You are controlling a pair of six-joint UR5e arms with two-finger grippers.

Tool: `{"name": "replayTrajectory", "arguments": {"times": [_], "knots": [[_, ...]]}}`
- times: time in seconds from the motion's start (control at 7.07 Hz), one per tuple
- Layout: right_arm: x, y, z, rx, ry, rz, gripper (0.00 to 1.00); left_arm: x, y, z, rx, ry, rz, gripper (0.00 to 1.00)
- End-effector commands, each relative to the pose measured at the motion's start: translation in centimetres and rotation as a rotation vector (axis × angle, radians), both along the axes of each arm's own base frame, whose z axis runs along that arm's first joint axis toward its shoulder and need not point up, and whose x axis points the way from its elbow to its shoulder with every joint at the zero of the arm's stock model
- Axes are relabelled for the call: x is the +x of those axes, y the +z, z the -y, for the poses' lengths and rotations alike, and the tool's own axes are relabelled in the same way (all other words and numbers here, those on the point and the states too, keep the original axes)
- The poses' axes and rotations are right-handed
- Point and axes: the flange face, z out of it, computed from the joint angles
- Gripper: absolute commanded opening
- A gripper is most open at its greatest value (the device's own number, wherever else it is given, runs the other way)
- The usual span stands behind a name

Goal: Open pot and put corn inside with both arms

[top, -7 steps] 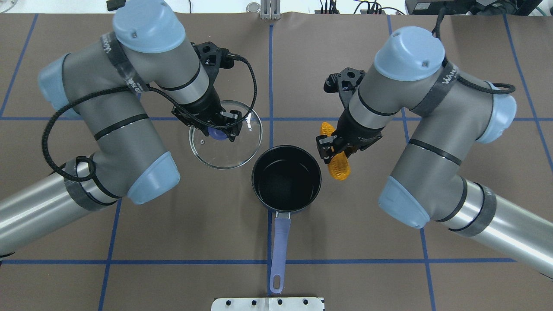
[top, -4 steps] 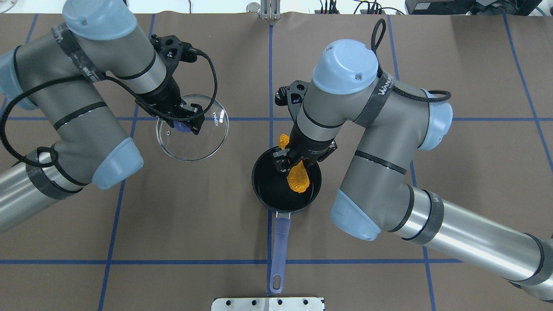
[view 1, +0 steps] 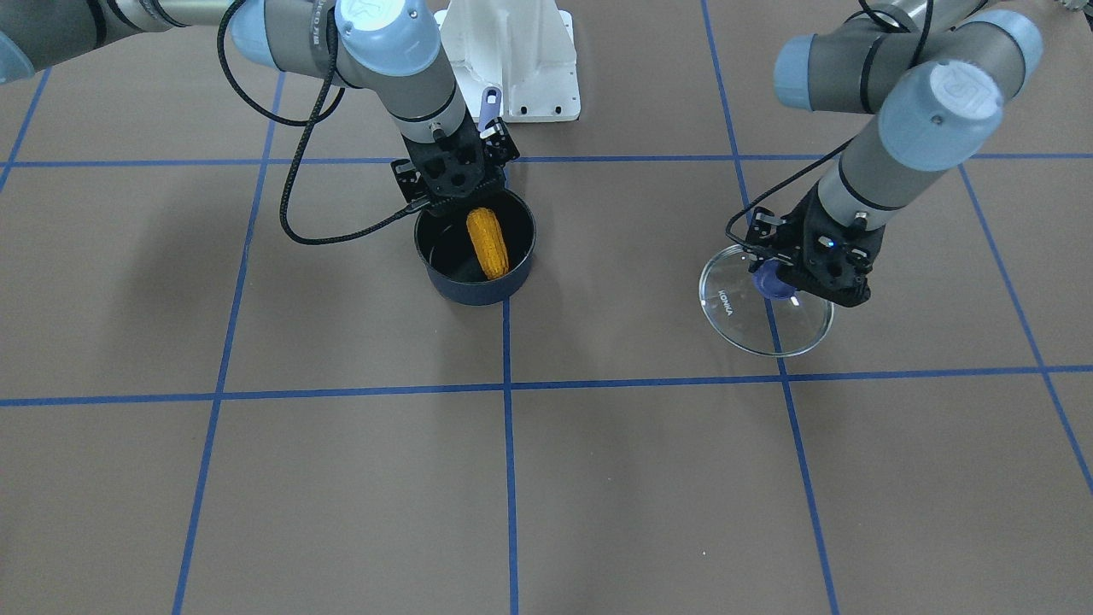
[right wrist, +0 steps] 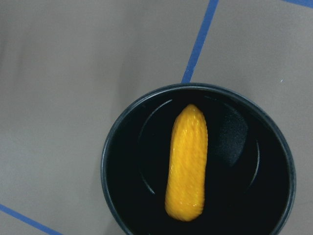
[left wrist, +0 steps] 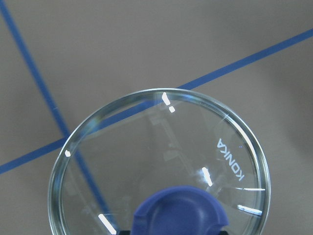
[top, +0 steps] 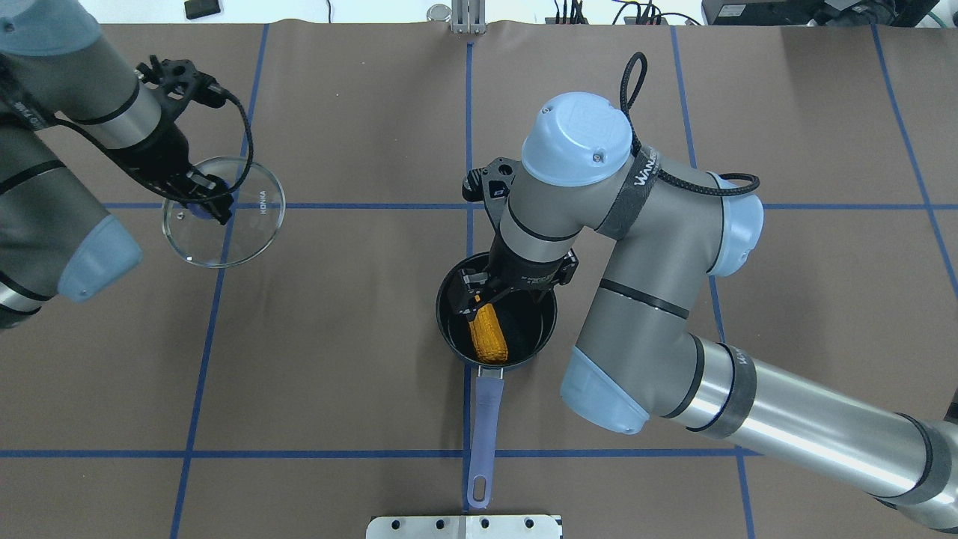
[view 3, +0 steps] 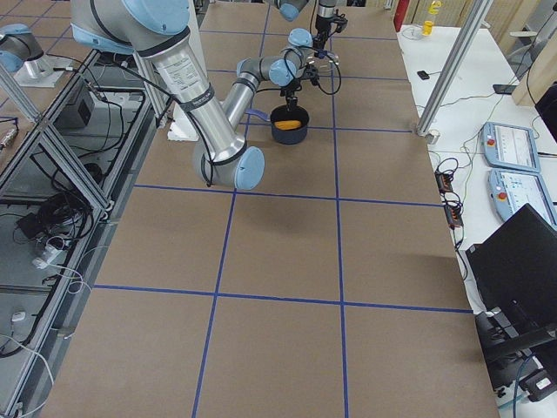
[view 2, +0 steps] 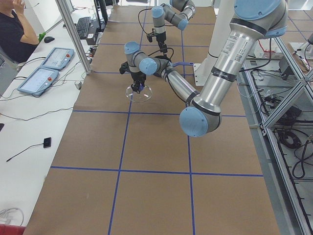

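Observation:
The dark navy pot [top: 444, 318] stands open at the table's middle, its purple-blue handle [top: 485, 419] pointing toward the robot. The orange-yellow corn [top: 488, 337] lies loose on the pot's black bottom, also in the front view [view 1: 487, 242] and the right wrist view [right wrist: 188, 161]. My right gripper [top: 490, 298] hangs just above the pot's far rim, open and empty. My left gripper [top: 206, 202] is shut on the lid's purple-blue knob [view 1: 773, 284]. It holds the glass lid [top: 247, 239] far left, well above the table.
Blue tape lines [top: 299, 206] grid the brown table. A white mount plate [top: 464, 526] sits at the near edge behind the pot's handle. The left arm's black cable [top: 243, 150] loops over the lid. An operator [view 2: 14, 34] sits beyond the table's far side.
My right arm carried the corn left over the pot, lowered it and let go; the corn now lies inside. My left arm moved the lid further left.

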Motion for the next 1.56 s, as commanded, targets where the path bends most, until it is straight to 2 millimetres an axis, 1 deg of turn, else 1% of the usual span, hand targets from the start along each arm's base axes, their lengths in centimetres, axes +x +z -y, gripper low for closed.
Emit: {"name": "replayTrajectory", "arguments": {"times": [0.0, 0.14, 0.28, 0.42, 0.57, 0.71, 0.85, 0.99, 1.13, 1.27, 1.41], "knots": [[4.5, 0.9, 4.8, 0.014, 0.093, -0.010, 1.00, -3.1, 7.0, -1.2, -0.001, 0.056, 0.049, 0.63], [7.6, 2.6, 7.9, 0.056, 0.113, -0.024, 1.00, -3.9, 9.7, -2.3, -0.011, 0.081, 0.048, 0.63], [10.1, 4.4, 11.0, 0.161, 0.073, -0.046, 1.00, -4.4, 12.4, -3.9, -0.033, 0.140, 0.012, 0.63], [12.5, 6.1, 14.1, 0.209, 0.057, -0.070, 1.00, -5.1, 14.4, -5.0, -0.041, 0.160, 0.007, 0.63], [12.8, 6.9, 15.0, 0.220, 0.047, -0.083, 1.00, -4.9, 16.1, -5.0, -0.048, 0.163, 0.010, 0.64], [12.8, 7.5, 15.0, 0.215, 0.046, -0.090, 1.00, -4.0, 18.3, -4.2, -0.043, 0.167, 0.006, 0.64], [12.8, 7.6, 14.9, 0.223, 0.048, -0.082, 1.00, -3.9, 19.1, -4.0, -0.022, 0.166, -0.008, 0.65], [12.7, 7.8, 14.9, 0.222, 0.047, -0.083, 1.00, -3.7, 18.7, -4.2, -0.039, 0.176, -0.042, 0.66], [12.7, 7.8, 14.8, 0.221, 0.045, -0.083, 1.00, -3.7, 18.0, -4.3, -0.056, 0.189, -0.087, 0.86], [12.7, 8.1, 14.8, 0.219, 0.046, -0.086, 1.00, -3.9, 17.6, -4.3, -0.050, 0.186, -0.093, 0.99], [12.7, 8.5, 14.8, 0.217, 0.045, -0.091, 1.00, -4.3, 17.3, -4.0, -0.047, 0.177, -0.096, 0.99]]}}
